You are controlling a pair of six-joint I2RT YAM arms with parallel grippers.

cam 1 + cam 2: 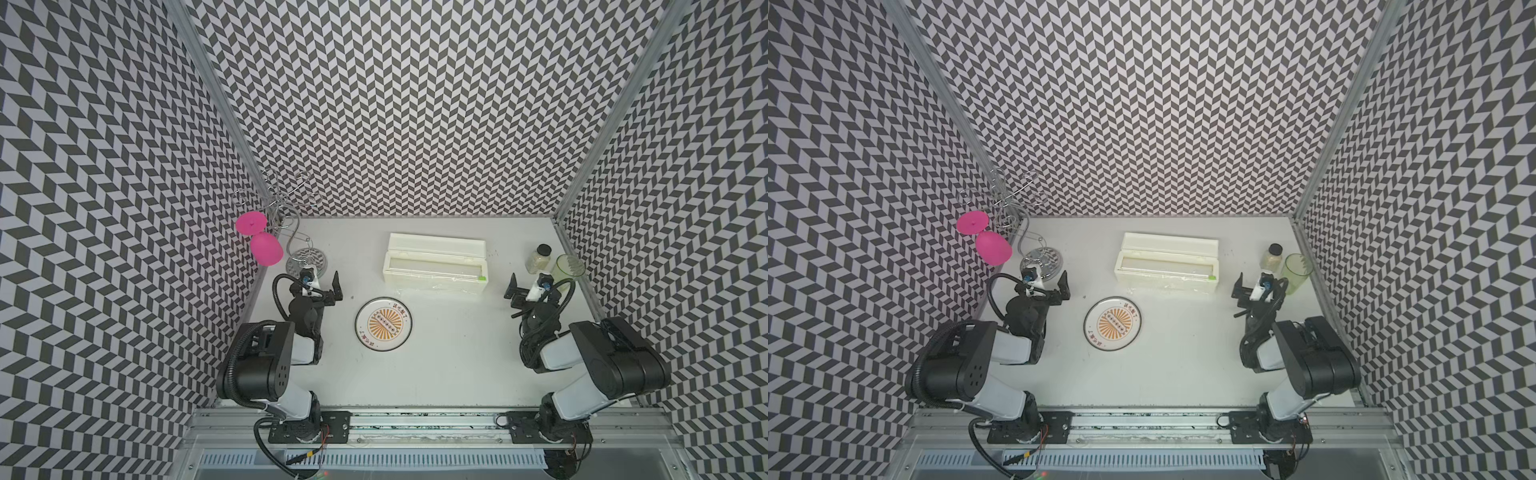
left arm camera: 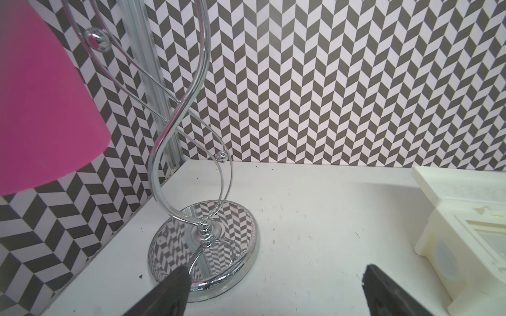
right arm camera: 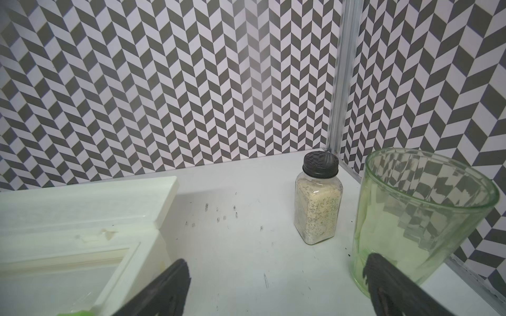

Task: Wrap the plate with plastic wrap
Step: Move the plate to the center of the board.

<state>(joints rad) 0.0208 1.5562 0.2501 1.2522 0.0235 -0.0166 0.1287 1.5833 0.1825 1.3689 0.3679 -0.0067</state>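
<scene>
The plate (image 1: 383, 323) lies flat on the white table (image 1: 449, 365), just in front of the open cream dispenser box (image 1: 434, 266). The left gripper (image 1: 322, 283) and right gripper (image 1: 528, 287) flank them, jaws spread, empty. A pink wine glass (image 1: 266, 248) hangs from a chrome stand (image 1: 311, 257). A spice jar (image 1: 539, 258) and a green tumbler (image 1: 567, 270) stand at the far right.

In both top views, small dark characters are showing on the plate (image 1: 383, 324), in two groups beside its orange design; they are appearing too small to read.
</scene>
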